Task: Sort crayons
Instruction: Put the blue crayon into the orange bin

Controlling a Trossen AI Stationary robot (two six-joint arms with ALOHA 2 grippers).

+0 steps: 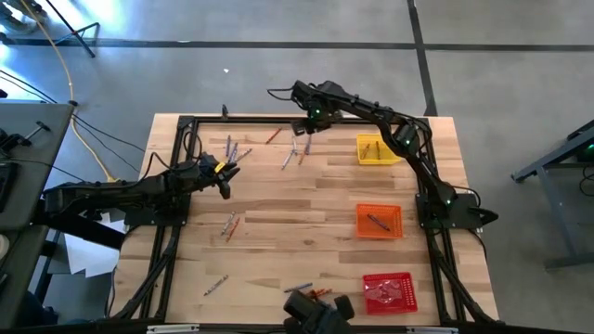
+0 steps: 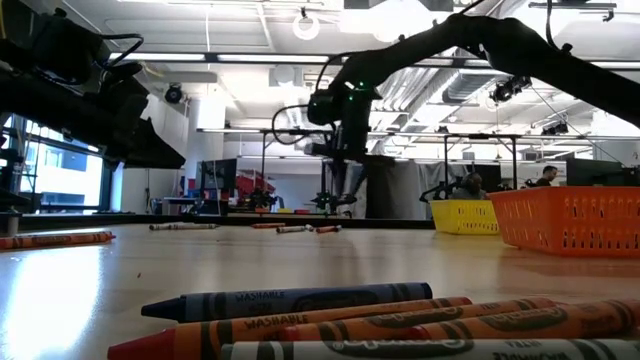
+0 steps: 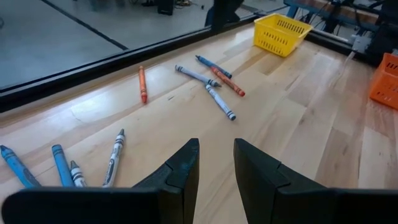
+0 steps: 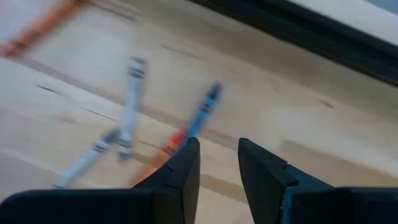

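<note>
Crayons lie scattered flat on the wooden table: a cluster near the far edge, a reddish one, a few at far left, a pair mid-left, one and a bunch near the front edge. My right gripper points down above the far cluster, open, with only bare wood showing in its gap; a blue crayon, an orange one and grey ones lie below it. My left gripper waits open at the left.
Three square mesh trays stand along the right side: yellow at the far end, orange in the middle with one crayon inside, red near the front. A black frame runs along the table's far and left edges.
</note>
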